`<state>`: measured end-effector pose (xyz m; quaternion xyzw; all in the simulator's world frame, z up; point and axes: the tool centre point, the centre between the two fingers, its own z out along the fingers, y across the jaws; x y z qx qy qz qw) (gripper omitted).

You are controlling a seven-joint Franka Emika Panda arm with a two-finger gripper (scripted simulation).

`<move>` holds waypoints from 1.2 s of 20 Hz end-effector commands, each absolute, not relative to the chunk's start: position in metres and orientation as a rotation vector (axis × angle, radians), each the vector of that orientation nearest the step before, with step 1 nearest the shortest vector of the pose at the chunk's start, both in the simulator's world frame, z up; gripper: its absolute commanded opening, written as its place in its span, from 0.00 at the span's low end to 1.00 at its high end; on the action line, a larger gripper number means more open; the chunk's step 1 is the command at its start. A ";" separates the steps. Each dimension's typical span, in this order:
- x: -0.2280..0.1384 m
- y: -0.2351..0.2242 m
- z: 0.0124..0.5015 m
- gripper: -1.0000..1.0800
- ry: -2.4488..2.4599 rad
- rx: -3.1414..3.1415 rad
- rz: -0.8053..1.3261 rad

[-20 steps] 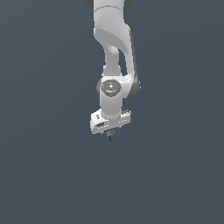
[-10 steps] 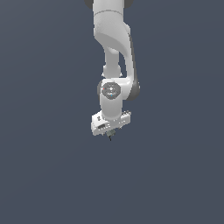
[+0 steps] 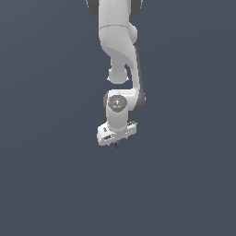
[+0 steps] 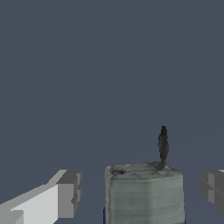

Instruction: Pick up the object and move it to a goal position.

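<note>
You have the gripper point(image 4: 140, 192) straddling the object point(image 4: 144, 192) — in the wrist view the grey-blue block sits between the two fingertips point(image 4: 68, 192), with a clear gap on each side, so the jaws stand open and nothing is clamped yet. By my reading, the step in hand is the grasp. Close evenly so both pads meet the block's flat sides together; the gaps look unequal from this camera, so centre first if you can, or one pad may nudge the piece sideways. Keep clear of the thin black spike point(image 4: 163, 146) that stands up from the block's upper face — grip the body, not that.

In the exterior view the arm point(image 3: 119, 41) hangs down from twelve o'clock, the wrist bent so the gripper point(image 3: 116, 138) points toward six. The object point(image 3: 115, 145) shows only as a dark speck just under the hand, near the middle of the frame; whether it rests on a surface you cannot tell here.
</note>
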<state>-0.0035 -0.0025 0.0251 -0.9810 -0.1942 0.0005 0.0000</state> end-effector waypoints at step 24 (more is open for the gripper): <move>0.006 -0.001 0.029 0.00 -0.611 -3.082 -0.001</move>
